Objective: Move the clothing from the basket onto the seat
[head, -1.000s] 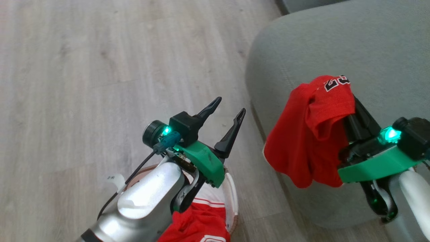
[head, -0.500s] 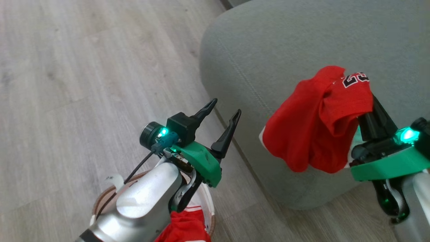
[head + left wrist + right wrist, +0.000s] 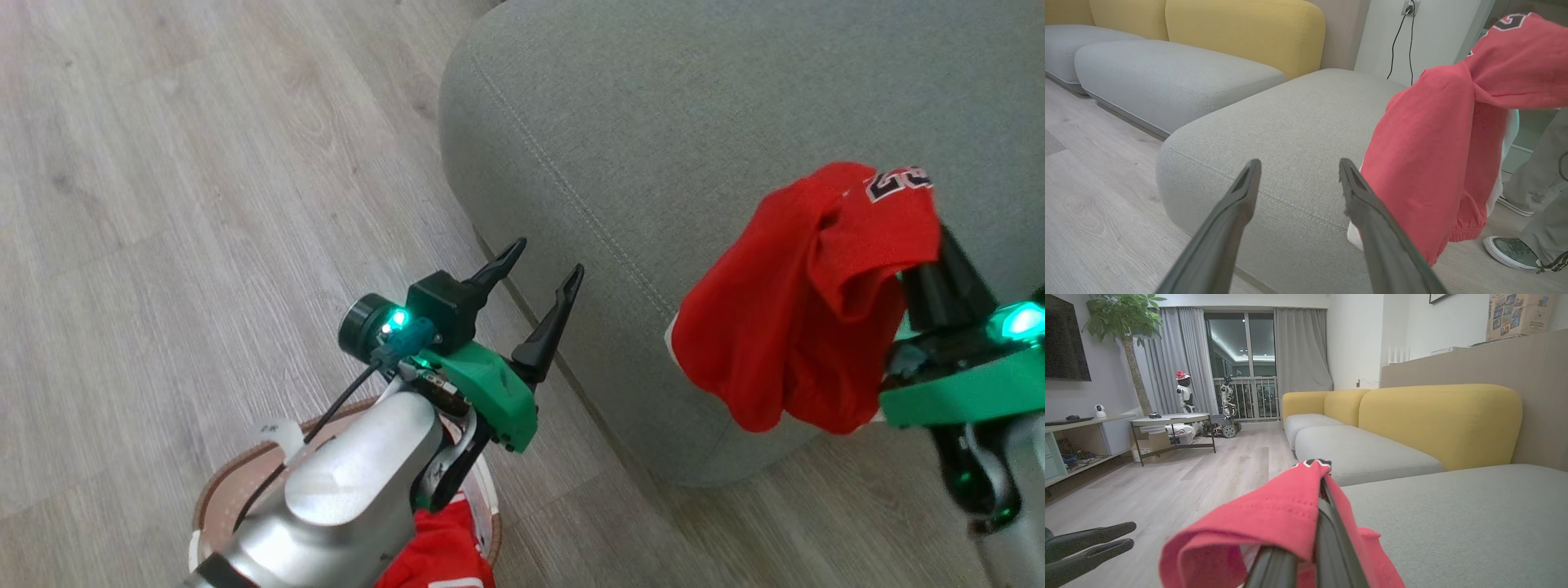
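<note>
A red garment (image 3: 800, 327) is pinched in the right gripper (image 3: 939, 273), jaws pressed together, and is hung lengthwise at the seat (image 3: 694, 122) edge — cushion top lies just fwd. Left gripper (image 3: 549, 257) is spread, empty, above the basket (image 3: 219, 500) — more clothing (image 3: 433, 547) is seen inside.

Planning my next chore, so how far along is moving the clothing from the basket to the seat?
Done: nothing lies on the visible seat yet. In hand: the right gripper is shut on a red garment, held up by the seat's edge. Left: more red clothing lies in the basket, below the open left gripper.
</note>
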Robot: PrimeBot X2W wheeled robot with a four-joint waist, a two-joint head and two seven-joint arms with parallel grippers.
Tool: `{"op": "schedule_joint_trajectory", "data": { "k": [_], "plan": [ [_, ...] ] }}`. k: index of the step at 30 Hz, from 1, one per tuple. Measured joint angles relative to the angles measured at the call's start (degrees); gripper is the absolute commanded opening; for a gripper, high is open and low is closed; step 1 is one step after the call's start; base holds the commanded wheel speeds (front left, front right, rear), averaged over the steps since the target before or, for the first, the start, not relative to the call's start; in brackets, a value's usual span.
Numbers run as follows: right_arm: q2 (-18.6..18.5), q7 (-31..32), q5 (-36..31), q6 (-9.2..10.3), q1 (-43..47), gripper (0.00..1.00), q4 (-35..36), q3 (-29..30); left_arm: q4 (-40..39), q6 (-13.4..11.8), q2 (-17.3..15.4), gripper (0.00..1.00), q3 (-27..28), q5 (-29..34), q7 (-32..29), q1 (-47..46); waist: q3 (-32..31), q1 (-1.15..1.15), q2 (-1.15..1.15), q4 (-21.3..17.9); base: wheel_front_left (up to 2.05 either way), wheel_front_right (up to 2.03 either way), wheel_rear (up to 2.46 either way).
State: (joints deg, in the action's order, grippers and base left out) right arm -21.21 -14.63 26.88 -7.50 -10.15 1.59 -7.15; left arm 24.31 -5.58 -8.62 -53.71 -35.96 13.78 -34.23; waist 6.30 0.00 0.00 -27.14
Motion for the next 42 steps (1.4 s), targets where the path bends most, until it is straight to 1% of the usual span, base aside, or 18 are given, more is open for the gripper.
{"op": "schedule_joint_trajectory", "data": {
  "k": [4,9,12,15,16,19,22,26,30,33,38,42],
  "plan": [
    [-1.52,0.00,0.58,0.00,-3.47,0.00,-0.98,0.33,-0.03,0.00,0.19,1.00,-0.15,0.00,-0.01,-0.93,0.77,0.00,0.00,0.21,0.00,0.00,0.00],
    [-4.35,0.00,2.63,0.00,-12.99,0.00,-2.38,0.76,-0.10,-0.22,0.34,1.00,-0.89,0.67,-0.21,-2.14,2.81,0.00,0.00,0.68,0.00,0.00,0.00],
    [-6.61,-0.01,4.30,0.00,-18.51,0.00,-4.57,0.85,-0.22,-0.25,0.86,1.00,-1.36,1.09,-1.27,-3.44,4.58,0.00,0.00,1.22,0.00,0.00,0.00],
    [-8.88,-0.01,7.45,0.00,-24.14,0.00,-7.72,0.81,-0.53,-0.51,1.35,1.00,-1.48,1.76,-2.13,-5.60,6.87,0.00,0.00,1.94,0.00,0.00,0.00],
    [-8.88,-0.01,7.45,0.00,-24.14,0.00,-7.72,0.81,-0.53,-0.51,1.35,1.00,-1.48,1.76,-2.13,-5.60,6.87,0.00,0.00,1.94,0.00,0.00,0.00],
    [-11.15,-0.01,12.98,0.00,-30.78,0.00,-11.85,0.42,-0.54,-0.51,1.71,1.00,-2.00,2.64,-3.19,-8.04,9.59,0.00,0.00,2.74,0.00,0.00,0.00],
    [-14.34,-0.01,16.64,0.00,-36.84,0.00,-15.36,-1.66,-0.30,-0.77,2.29,1.00,-2.99,3.41,-3.87,-10.01,12.58,0.01,0.00,3.67,0.00,0.00,0.00],
    [-17.80,-0.01,19.08,0.00,-42.58,0.00,-19.81,-4.02,0.52,-0.98,3.37,1.00,-3.52,4.07,-4.20,-12.23,16.81,0.01,0.00,5.08,0.00,0.00,0.00],
    [-20.51,-0.01,20.72,0.00,-46.13,0.00,-25.05,-6.12,1.62,-1.00,4.05,1.00,-4.71,5.04,-4.22,-15.07,20.69,0.01,0.00,6.73,0.00,0.00,0.00],
    [-21.74,-0.01,21.16,0.00,-48.11,0.00,-28.82,-6.89,2.14,-1.08,4.46,1.00,-5.06,5.08,-4.36,-16.74,23.27,0.01,0.00,8.14,0.00,0.00,0.00],
    [-22.03,-0.01,22.35,0.00,-49.97,0.00,-33.93,-7.22,2.99,-2.04,4.81,1.00,-5.47,5.13,-4.36,-18.61,26.90,0.01,0.00,10.17,0.00,0.00,0.00],
    [-22.04,-0.01,22.35,0.00,-50.50,0.00,-38.15,-10.84,3.67,-2.08,4.92,1.00,-6.62,5.12,-4.15,-19.40,28.99,0.01,-0.01,11.38,0.00,0.00,0.00]
  ]
}}
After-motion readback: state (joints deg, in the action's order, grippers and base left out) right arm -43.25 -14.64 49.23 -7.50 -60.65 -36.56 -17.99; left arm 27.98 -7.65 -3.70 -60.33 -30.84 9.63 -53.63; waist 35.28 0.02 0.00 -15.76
